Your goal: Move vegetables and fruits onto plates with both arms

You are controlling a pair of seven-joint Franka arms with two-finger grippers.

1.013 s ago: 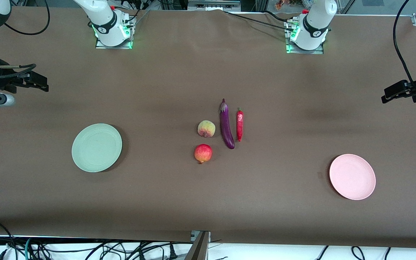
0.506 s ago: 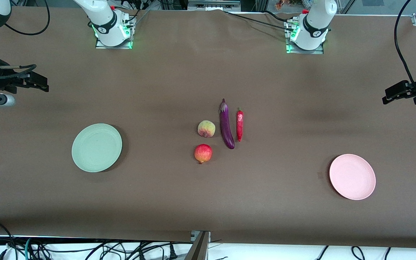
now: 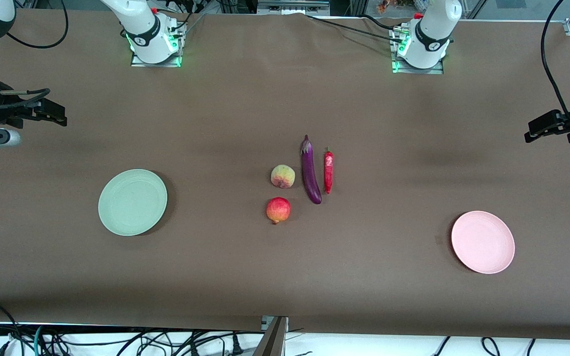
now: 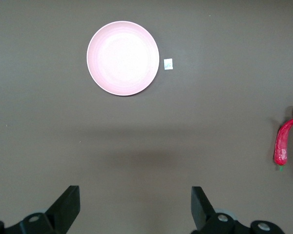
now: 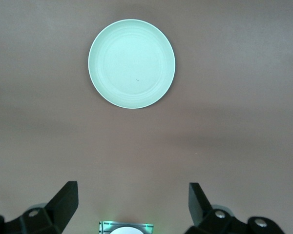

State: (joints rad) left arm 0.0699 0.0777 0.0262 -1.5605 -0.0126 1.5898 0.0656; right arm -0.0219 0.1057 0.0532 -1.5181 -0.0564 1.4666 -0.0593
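Observation:
The purple eggplant [image 3: 310,172] lies mid-table, with the red chili [image 3: 328,171] beside it toward the left arm's end and the peach [image 3: 283,176] beside it toward the right arm's end. The red fruit [image 3: 278,209] sits nearer the camera than the peach. The mint plate [image 3: 132,201] and the pink plate [image 3: 483,242] are empty. My right gripper [image 3: 60,114] hangs open over the table's right-arm end, and the mint plate shows in its wrist view [image 5: 132,63]. My left gripper [image 3: 532,129] hangs open over the other end. Its wrist view shows the pink plate [image 4: 123,57] and the chili [image 4: 283,146].
A small white tag [image 4: 168,64] lies on the brown cloth beside the pink plate. The arm bases [image 3: 155,47] [image 3: 417,52] stand along the table's top edge. Cables hang below the front edge [image 3: 117,341].
The left gripper has drifted very slightly toward its end of the table. Nothing else has moved.

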